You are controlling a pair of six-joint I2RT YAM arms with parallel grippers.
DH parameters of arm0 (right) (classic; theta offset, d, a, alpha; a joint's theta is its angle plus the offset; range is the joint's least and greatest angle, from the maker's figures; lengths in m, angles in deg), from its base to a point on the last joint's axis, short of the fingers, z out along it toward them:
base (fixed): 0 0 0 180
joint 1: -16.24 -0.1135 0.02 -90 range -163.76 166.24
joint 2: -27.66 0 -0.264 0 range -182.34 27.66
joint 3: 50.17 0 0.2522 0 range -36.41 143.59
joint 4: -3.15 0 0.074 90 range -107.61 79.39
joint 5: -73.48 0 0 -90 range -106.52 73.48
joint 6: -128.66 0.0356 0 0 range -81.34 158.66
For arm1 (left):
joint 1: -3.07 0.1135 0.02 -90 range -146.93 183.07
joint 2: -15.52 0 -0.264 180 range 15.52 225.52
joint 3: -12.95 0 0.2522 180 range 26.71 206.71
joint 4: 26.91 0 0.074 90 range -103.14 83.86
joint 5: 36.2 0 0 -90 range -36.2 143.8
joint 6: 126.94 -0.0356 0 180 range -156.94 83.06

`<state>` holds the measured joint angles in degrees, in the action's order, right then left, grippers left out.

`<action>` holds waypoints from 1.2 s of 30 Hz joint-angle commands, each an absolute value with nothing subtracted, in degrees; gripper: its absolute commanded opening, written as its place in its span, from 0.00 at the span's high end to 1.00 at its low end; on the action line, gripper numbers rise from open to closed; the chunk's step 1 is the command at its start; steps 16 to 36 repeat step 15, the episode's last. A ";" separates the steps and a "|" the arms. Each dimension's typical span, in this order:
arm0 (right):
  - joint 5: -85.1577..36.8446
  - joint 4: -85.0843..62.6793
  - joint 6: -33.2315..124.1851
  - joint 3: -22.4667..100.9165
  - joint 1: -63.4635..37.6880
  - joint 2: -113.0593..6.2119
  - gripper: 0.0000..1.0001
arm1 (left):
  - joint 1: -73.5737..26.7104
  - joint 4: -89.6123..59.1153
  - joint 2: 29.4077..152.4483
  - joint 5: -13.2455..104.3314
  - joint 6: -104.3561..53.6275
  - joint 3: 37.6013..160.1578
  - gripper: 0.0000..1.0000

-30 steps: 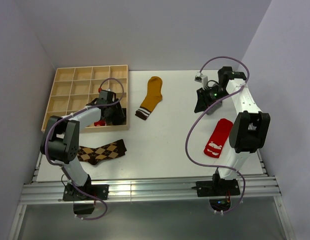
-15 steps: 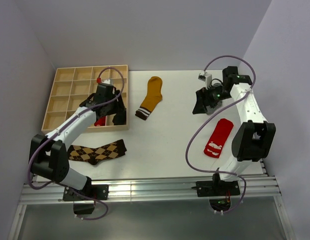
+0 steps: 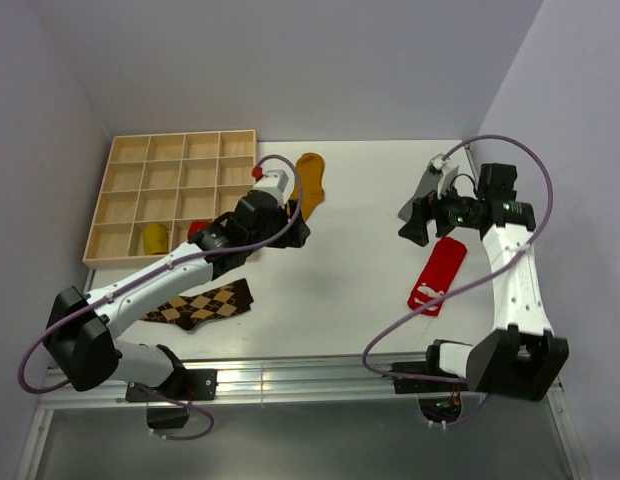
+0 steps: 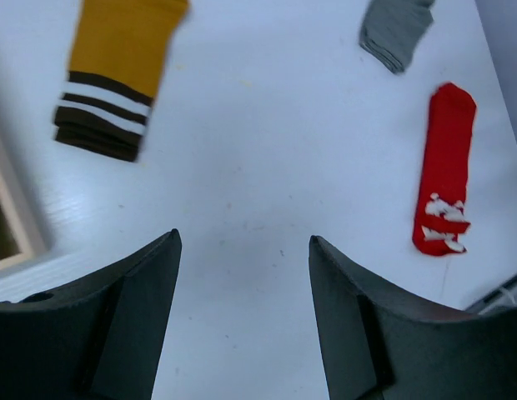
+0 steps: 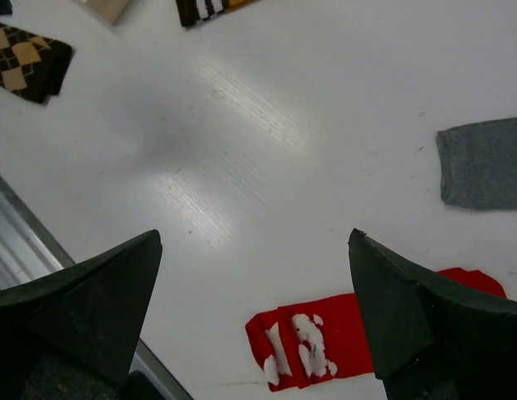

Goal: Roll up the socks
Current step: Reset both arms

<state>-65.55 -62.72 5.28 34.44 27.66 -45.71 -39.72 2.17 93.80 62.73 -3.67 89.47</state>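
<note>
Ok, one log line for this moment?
left pincer: open, empty | right pincer: open, empty | mustard sock: unrolled | red sock: unrolled | grey sock: unrolled | argyle sock: unrolled

Light wooden grid tray in far-left corner, rolled yellow fabric sock bundle in its near row. Flat brown argyle sock near-left; flat mustard sock mid far edge. Flat grey sock far-right, flat red printed sock by right edge.

White desk is sitting boxed in on 3 sides: back wall, left wall and right wall, all looking plain pale grey-lilac. Alu rails are running along the near edge w/ darker grey floor showing below. Light's bouncing off the desk top, leaving streaky glare in the right wrist view.
</note>
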 commanded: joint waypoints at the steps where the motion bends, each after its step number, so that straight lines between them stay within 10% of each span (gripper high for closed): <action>1: -62.49 -53.77 8.51 29.44 28.02 -36.96 0.00 | -44.20 -3.39 92.60 65.05 -1.88 88.41 0.33; 36: -63.36 -51.30 10.63 23.71 28.19 -30.70 0.00 | -47.21 -2.34 92.34 64.09 -3.28 88.76 0.33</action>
